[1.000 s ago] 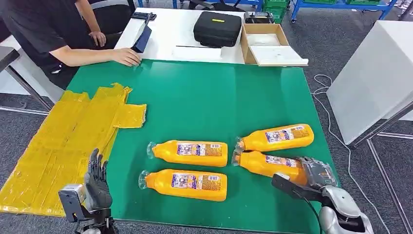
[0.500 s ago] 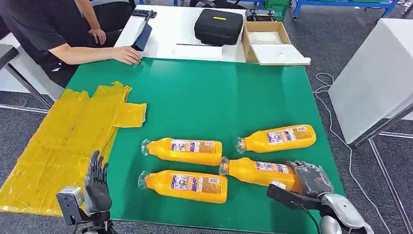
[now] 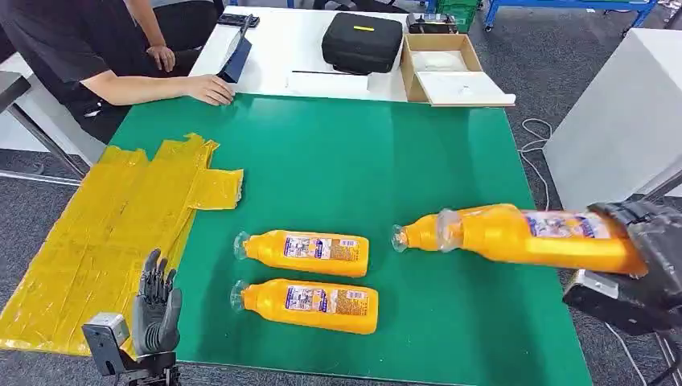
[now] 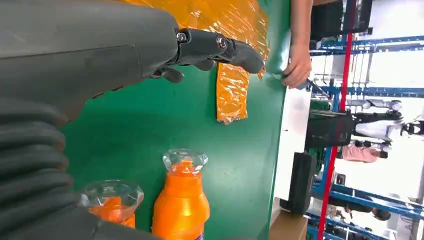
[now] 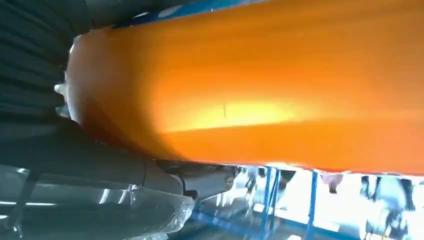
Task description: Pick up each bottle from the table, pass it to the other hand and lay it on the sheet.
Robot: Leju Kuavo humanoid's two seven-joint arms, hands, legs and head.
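Right hand [image 3: 647,261] grips an orange bottle [image 3: 539,237] at right of frame.
Left hand [image 3: 157,310], lower left, fingers apart, empty; right fingers mostly hidden.

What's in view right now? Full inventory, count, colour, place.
held bottle: 1, orange, lifted over the table's right edge in the right hand
bottles on the table: 3, orange, lying flat; two left of centre, one partly behind the held bottle
sheet: 1, yellow, table's left side
table: 1, green
case: 1, black, white table behind
box: 1, cardboard, beside the case
person: 1, seated at far left
left hand: fingers apart, holding nothing, near edge
right hand: grips the held bottle's base
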